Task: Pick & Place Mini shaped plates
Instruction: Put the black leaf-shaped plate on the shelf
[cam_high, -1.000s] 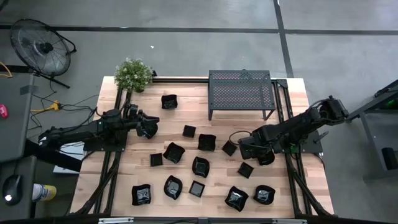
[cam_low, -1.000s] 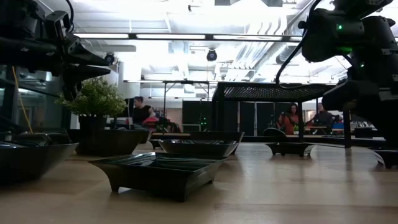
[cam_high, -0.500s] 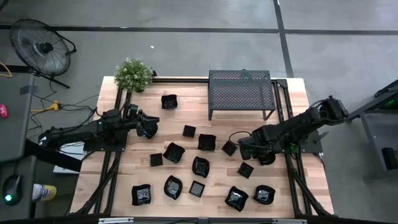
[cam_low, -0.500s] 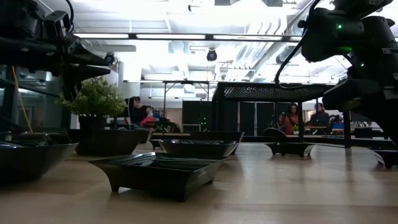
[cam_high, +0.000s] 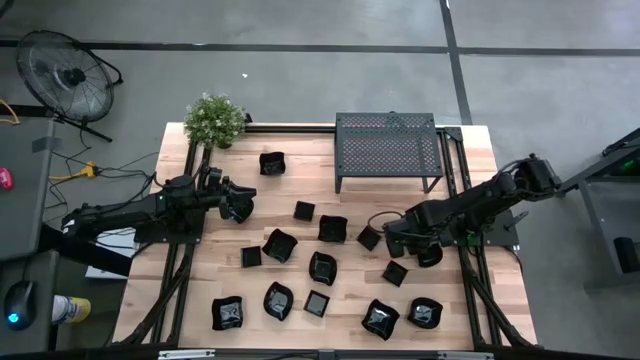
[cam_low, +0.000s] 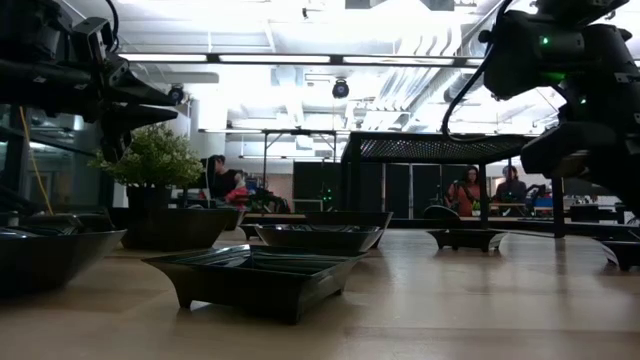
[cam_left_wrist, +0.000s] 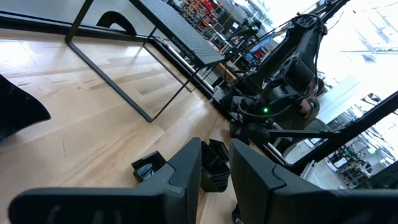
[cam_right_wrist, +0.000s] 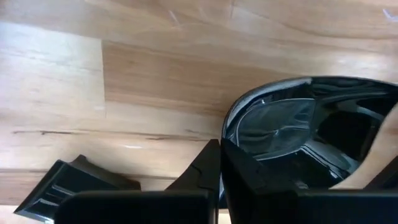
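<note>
Several mini shaped plates, small glossy black dishes (cam_high: 279, 244), lie scattered on the wooden table (cam_high: 300, 180), each resting on its base. My right gripper (cam_high: 398, 242) points steeply down at the table's right middle and is shut on a rounded plate (cam_right_wrist: 298, 134). A square plate (cam_right_wrist: 65, 180) lies on the wood just beside it. My left gripper (cam_high: 240, 205) hangs level above the table's left side, its fingers (cam_left_wrist: 186, 171) a narrow gap apart with nothing between them. My right gripper pinches the rounded plate's rim (cam_right_wrist: 229, 138) on the side nearest the fingers, one finger inside the dish and one outside. The fingers come from above, slanting down. The gripper's own body hides whether the plate's base is on the wood.
A black perforated metal rack (cam_high: 387, 148) stands at the far right of the table. A potted plant (cam_high: 214, 120) sits at the far left corner. More plates crowd the near half (cam_high: 318, 302). Bare wood lies between the plant and the rack. People show in the room behind (cam_low: 470, 190).
My right gripper has shut on the rounded plate's rim while its arm stayed in place. Nothing else on the table has moved.
</note>
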